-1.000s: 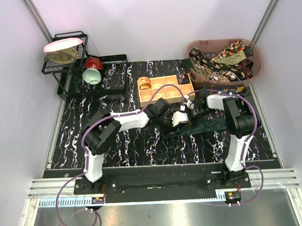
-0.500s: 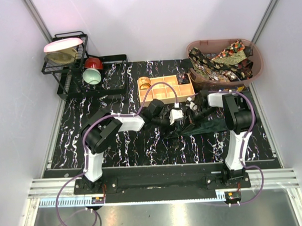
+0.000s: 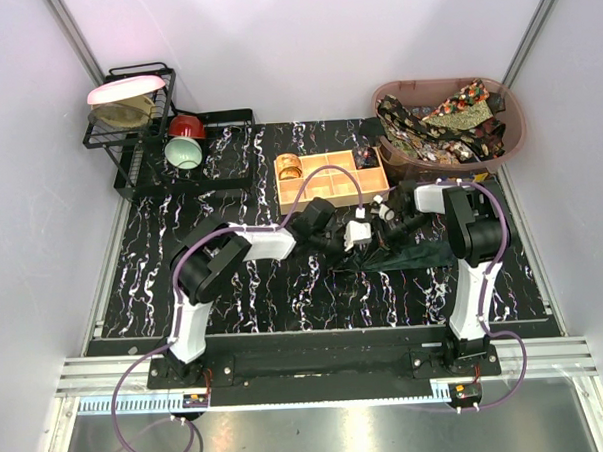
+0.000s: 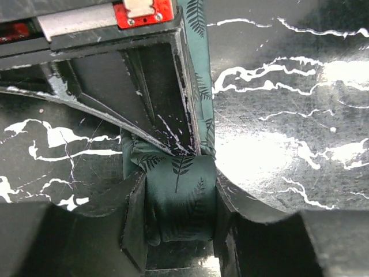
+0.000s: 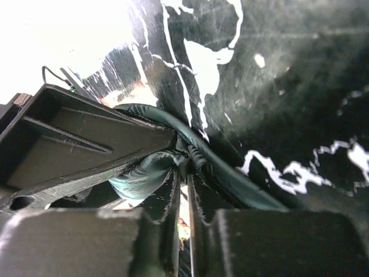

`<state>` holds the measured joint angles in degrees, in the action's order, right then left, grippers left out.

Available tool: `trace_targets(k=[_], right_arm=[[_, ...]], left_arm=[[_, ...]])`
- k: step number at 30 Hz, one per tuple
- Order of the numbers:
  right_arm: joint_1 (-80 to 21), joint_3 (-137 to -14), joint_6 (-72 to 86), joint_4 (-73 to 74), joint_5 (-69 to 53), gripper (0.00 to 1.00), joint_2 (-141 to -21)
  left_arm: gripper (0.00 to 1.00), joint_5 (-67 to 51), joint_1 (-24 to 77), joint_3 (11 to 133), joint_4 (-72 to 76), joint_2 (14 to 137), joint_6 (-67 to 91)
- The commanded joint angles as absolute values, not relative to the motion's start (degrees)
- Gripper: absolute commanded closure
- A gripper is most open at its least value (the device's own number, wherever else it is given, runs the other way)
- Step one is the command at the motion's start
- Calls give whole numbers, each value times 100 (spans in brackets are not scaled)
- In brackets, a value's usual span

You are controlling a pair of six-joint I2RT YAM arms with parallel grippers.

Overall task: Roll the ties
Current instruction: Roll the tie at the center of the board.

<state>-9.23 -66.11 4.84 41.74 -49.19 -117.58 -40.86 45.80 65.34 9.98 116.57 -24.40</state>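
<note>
A dark green tie (image 3: 413, 249) with a fern print lies on the black marbled table, its left end rolled up. In the left wrist view the roll (image 4: 180, 196) sits squeezed between both fingers of my left gripper (image 4: 180, 216), which is shut on it. My right gripper (image 3: 384, 225) meets the left gripper (image 3: 365, 237) over the roll. In the right wrist view my right gripper (image 5: 187, 164) has its jaws almost together, only a thin slit showing, and the tie's bunched fabric (image 5: 144, 176) is pinched at their tips. More patterned ties (image 3: 447, 120) are heaped in the basket.
A tan wooden box (image 3: 332, 197) with compartments stands just behind the grippers. The brown basket (image 3: 512, 127) is at the back right. At the back left are a dish rack (image 3: 127, 119) and a green bowl (image 3: 183, 151).
My left gripper has narrowed from wide open onto the tie's roll and shifted slightly right. The right jaws have parted a hair; that arm has barely moved.
</note>
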Motion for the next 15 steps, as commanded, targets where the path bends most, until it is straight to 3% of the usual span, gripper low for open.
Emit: trace_targets(k=[1,3,6,15], right_arm=[[-765,-6645,158,4271,-4789,78,-11287],[-721,-6697,35,4307,-4869,72,-11145],[-721,-6872,26,4280,-4755,73,-11135],[-765,-6653,158,4280,-4281,86,-11680]], left_arm=[[73,-3332,4614,6627,-515,11462,-3233],[73,-3278,4605,6540,-763,11286,-3637],[73,-3278,4614,6381,-1001,11162,-3946],[73,-3208,4623,6592,-1134,11206,-3744]])
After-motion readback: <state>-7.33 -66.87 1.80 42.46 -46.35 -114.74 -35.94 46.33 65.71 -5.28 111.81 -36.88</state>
